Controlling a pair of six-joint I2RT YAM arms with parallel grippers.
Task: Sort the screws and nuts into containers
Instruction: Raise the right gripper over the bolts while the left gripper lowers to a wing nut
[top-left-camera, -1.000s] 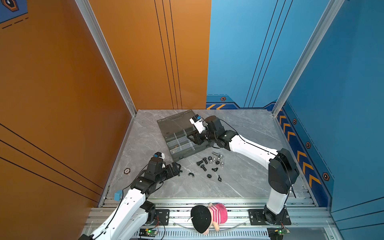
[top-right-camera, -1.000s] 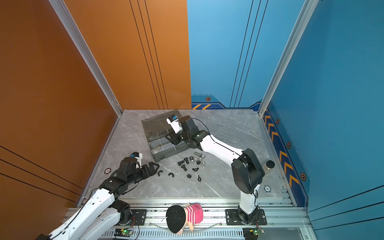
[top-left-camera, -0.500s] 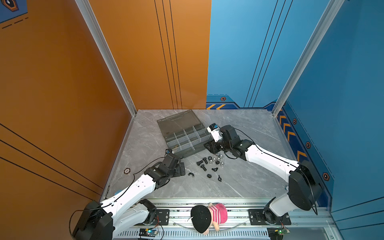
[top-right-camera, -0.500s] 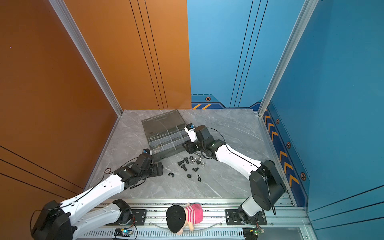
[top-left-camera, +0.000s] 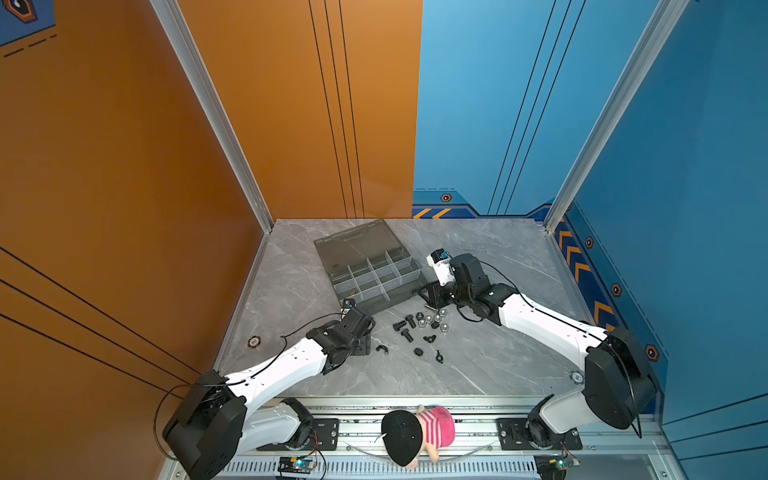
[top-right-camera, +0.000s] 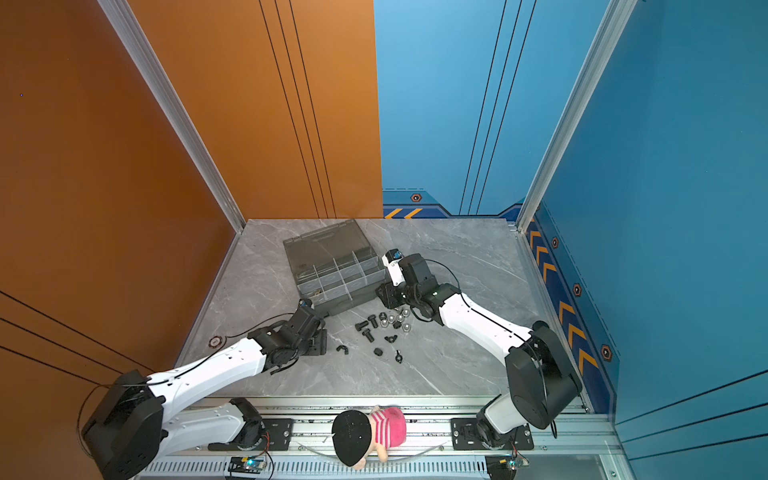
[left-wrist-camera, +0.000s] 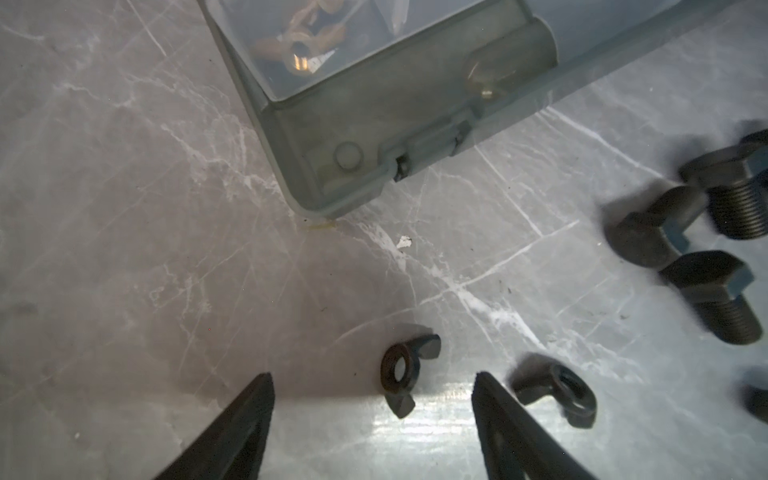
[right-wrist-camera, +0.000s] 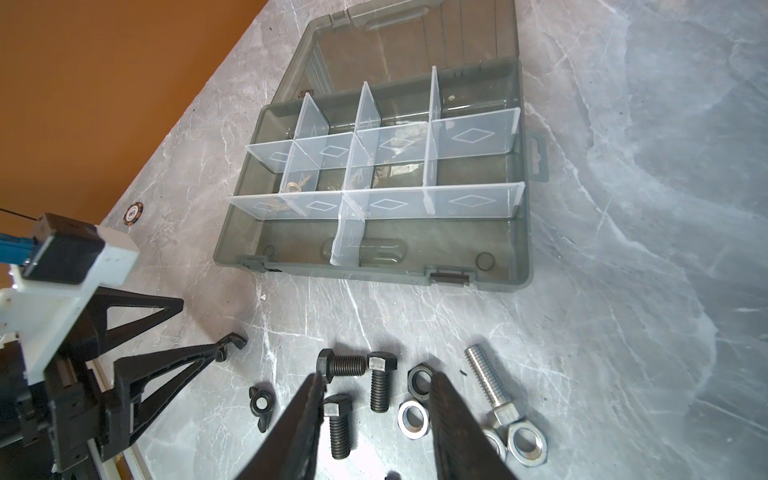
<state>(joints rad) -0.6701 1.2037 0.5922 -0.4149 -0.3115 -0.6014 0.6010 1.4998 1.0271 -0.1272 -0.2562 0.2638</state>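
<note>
L gripper (left-wrist-camera: 372, 375) has come in on a black wing nut (left-wrist-camera: 397, 376), jaws wide but narrowing, nothing held yet, and R gripper (right-wrist-camera: 376, 376), back from the case (right-wrist-camera: 521, 266), hangs half-open, empty, over bolts (right-wrist-camera: 380, 386) & nuts (right-wrist-camera: 413, 417) beside it: two picks prob. next.

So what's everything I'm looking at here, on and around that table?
Organiser case: one, smoky grey, lid open, back-left of table.
Black bolts: three, loose before the case.
Silver bolt: one, beside them.
Hex nuts: several, mostly silver, among the bolts.
Black wing nuts: several, near the bolts.
Brass wing nuts: count unclear, inside the case.
Round tokens: two, near table's side edges.
Plush doll: one, pink, black cap, on front rail.
Left gripper: black, open, straddling a wing nut.
Right gripper: black, open, empty, above bolts.
</note>
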